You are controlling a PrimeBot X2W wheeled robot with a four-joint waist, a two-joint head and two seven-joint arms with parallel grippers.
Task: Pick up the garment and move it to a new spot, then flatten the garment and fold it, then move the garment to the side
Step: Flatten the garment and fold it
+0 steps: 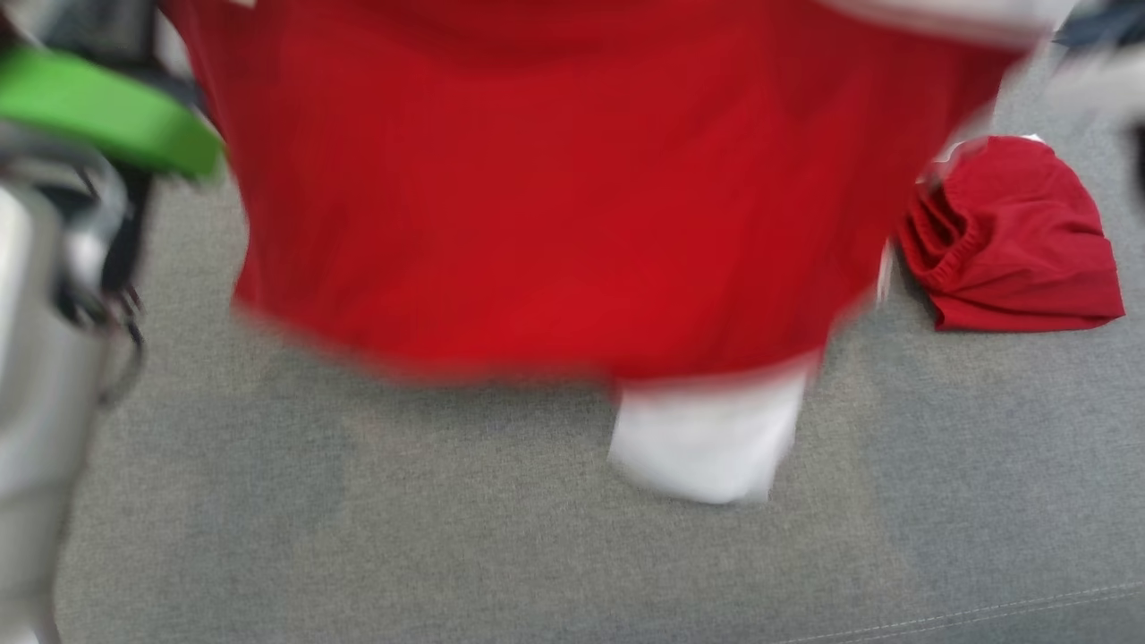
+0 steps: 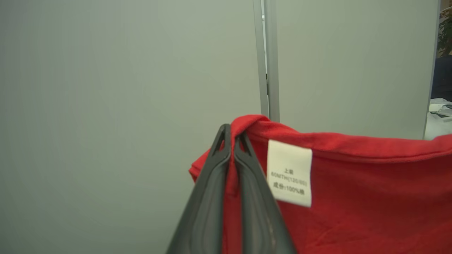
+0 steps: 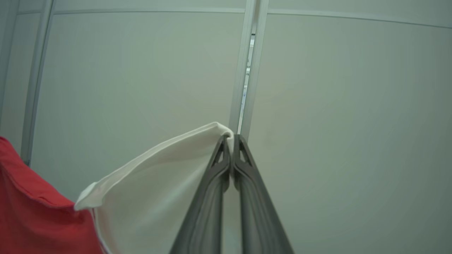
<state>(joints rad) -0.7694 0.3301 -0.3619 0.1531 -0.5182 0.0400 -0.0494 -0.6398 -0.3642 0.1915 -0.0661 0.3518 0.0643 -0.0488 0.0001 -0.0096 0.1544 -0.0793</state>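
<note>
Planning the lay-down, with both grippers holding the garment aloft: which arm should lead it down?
Probably left. The left gripper pinches the red-and-white cloth garment above bare grey fabric surface; a crumpled dark red cloth lies toward the right gripper.

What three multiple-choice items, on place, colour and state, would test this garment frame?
1. Where does the crumpled red cloth lie?
A. on the grey upholstery, at the head view's right
B. on a hanger
C. in a basket
2. What colour of fabric do the right fingers pinch?
A. red
B. white
C. green
3. How is the red garment now?
A. folded flat
B. held up by both arms
C. crumpled in a heap
Answers:
1 A: it rests on the upholstery, apart from the held garment.
2 B: white fabric sits between the shut fingers in the right wrist view.
3 B: the left fingers clamp its red edge beside the care label, and it hangs spread out.
</note>
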